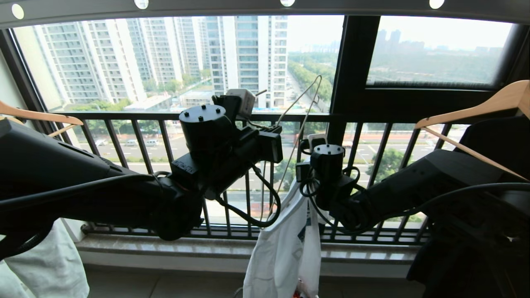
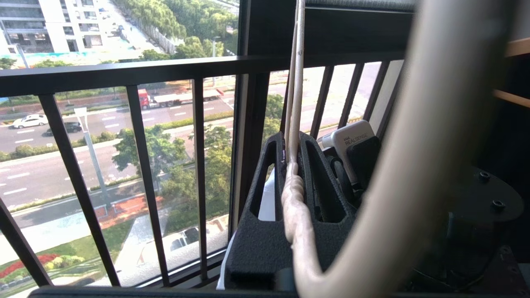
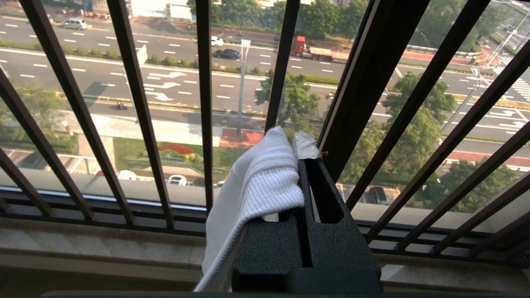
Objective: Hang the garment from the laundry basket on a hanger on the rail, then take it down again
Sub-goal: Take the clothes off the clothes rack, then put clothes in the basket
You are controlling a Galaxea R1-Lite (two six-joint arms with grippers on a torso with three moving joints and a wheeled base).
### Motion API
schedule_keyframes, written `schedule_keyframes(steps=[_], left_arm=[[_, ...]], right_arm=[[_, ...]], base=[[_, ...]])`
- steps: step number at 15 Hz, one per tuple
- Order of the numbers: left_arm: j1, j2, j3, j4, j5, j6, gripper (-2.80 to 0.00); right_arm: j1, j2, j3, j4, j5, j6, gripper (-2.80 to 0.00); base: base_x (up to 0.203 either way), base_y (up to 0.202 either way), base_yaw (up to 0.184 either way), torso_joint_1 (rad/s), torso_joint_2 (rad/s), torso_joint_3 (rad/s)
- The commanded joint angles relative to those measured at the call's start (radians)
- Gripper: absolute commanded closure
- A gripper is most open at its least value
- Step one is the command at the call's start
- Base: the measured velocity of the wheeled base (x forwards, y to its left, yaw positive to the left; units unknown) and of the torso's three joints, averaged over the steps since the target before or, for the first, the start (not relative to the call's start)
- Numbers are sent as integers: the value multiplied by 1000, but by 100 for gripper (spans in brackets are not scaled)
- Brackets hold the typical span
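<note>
t-shirt [image 1: 285, 244], white with a blue chest logo partly showing, hangs bunched before the black railing [image 1: 136, 120], pinched at a ribbed edge by the right tool [image 3: 304, 165], which is closed on the cloth. the left tool [image 2: 292, 165] is closed on the twisted neck of the cream wire hanger [image 1: 304, 103]. that hanger is held up in front of the window, its hook well short of the perforated overhead rail [image 1: 265, 6]. the shirt's neck still hangs on the lower end of the wire.

risks, as judged: the right grip takes only a narrow fold, so a tug could pull it free and drop the shirt to the floor. the thin wire may pivot in the left tool, turning the hook off line. the wooden hangers [image 1: 476, 109] on either side crowd the arms' path.
</note>
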Motion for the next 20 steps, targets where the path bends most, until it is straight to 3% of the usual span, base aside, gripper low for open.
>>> schedule_keyframes(steps=[1, 4, 6, 7, 12, 15, 20], left_arm=[[0, 57, -29, -5, 30, 0, 0], [17, 96, -62, -6, 41, 4, 0], [25, 133, -121, -6, 139, 7, 0], [26, 139, -128, -5, 150, 20, 0], [34, 91, -126, 8, 153, 27, 0], [51, 57, -126, 102, 152, 28, 0], [75, 16, -130, 159, 149, 28, 0]], right_arm=[[26, -20, 24, -25, -3, -2, 0], [27, -17, 27, -29, -2, -3, 0], [29, -14, 35, -29, 2, -3, 0], [29, -4, 36, -29, 8, -3, 0], [14, 61, 38, -31, 121, 1, 0], [17, 119, 38, -30, 147, -4, 0], [26, 237, 20, -28, 212, -119, 0]], base=[[0, 0, 0, 0, 0, 0], [0, 0, 0, 0, 0, 0], [0, 0, 0, 0, 0, 0], [0, 0, 0, 0, 0, 0], [0, 0, 0, 0, 0, 0], [0, 0, 0, 0, 0, 0], [0, 0, 0, 0, 0, 0]])
